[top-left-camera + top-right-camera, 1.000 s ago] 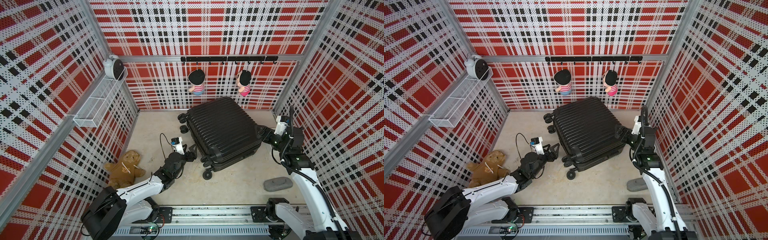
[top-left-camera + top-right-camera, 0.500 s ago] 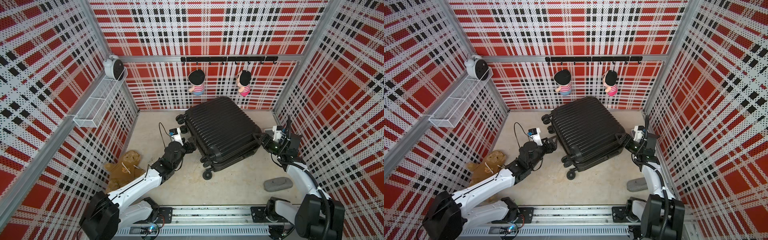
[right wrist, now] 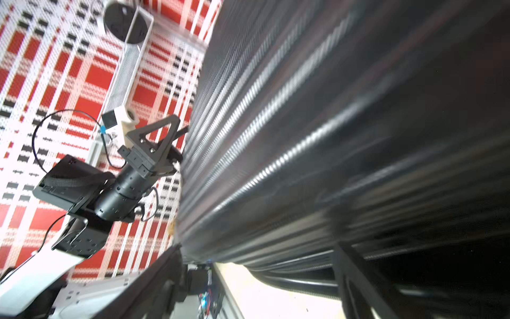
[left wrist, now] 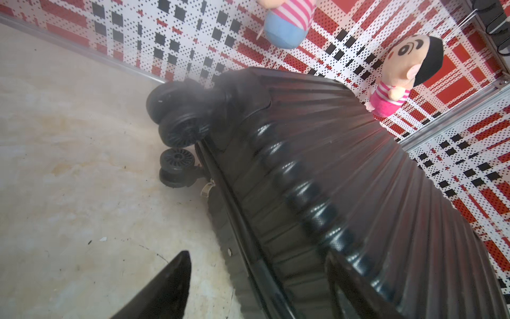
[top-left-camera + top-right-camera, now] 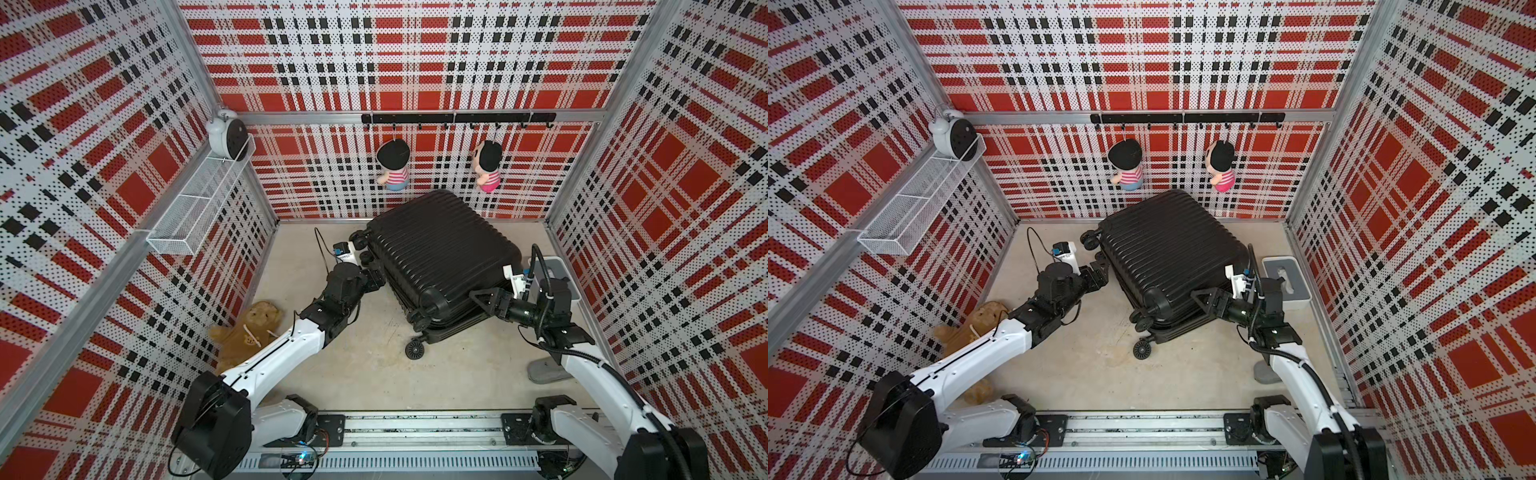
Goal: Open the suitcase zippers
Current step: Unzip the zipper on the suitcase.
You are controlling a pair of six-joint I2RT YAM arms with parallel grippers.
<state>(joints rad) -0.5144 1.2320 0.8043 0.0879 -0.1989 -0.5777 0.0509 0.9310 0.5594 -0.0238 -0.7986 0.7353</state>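
The suitcase (image 5: pixel 440 253) lies flat on its broad side on the floor, close under the back wall, ribbed shell up. Its long axis runs slantwise, with the wheeled end pointing toward the left arm's side and a little forward, and the other end toward the back right. The left gripper (image 5: pixel 377 279) sits right at the wheeled end, jaws spread wide. In the left wrist view one finger is over bare floor and one over the shell, with the zippers (image 4: pixel 237 221) running along the seam between them. The right gripper (image 5: pixel 478 299), likewise wide, is close against the case's near right side.
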